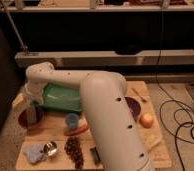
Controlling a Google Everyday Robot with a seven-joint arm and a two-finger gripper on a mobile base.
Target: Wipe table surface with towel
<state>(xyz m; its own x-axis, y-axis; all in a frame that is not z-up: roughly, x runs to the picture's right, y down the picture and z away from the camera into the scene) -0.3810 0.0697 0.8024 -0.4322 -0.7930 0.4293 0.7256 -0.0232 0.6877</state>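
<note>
A robotics lab: floor cables (182,120), metal racks (90,57), gripper (31,114) over table's (52,132) left.

Smooth white arm (107,117), dotted with dark holes, is tapering into a pale end effector (30,111) hanging over the left of the surface (52,131).

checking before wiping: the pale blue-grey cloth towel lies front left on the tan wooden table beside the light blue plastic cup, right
No: camera view shows the towel beside the small metal cup. The gripper hangs over the dark red bowl.
</note>
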